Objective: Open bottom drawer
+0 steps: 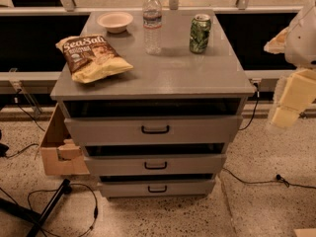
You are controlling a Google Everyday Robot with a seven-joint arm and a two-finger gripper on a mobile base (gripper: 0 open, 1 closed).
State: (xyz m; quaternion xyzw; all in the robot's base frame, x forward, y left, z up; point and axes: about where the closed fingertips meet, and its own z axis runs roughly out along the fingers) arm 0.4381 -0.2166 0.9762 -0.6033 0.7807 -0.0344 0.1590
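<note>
The bottom drawer [187, 187] is the lowest and narrowest of three grey drawer fronts on the grey cabinet [163, 78]. Its small black bar handle [157, 188] sits at the middle of the panel. A thin dark gap shows above the panel, so it stands slightly out. My gripper [286, 113] hangs in the air at the right edge of the view. It is higher than the cabinet top, well to the right of the cabinet and far above the bottom drawer's handle, and it touches nothing.
On the cabinet top lie a chip bag [91, 58], a small bowl [114, 21], a water bottle [152, 22] and a green can [200, 33]. A cardboard box [57, 149] stands against the cabinet's left side. Cables [256, 179] and a black stand leg [47, 211] lie on the speckled floor.
</note>
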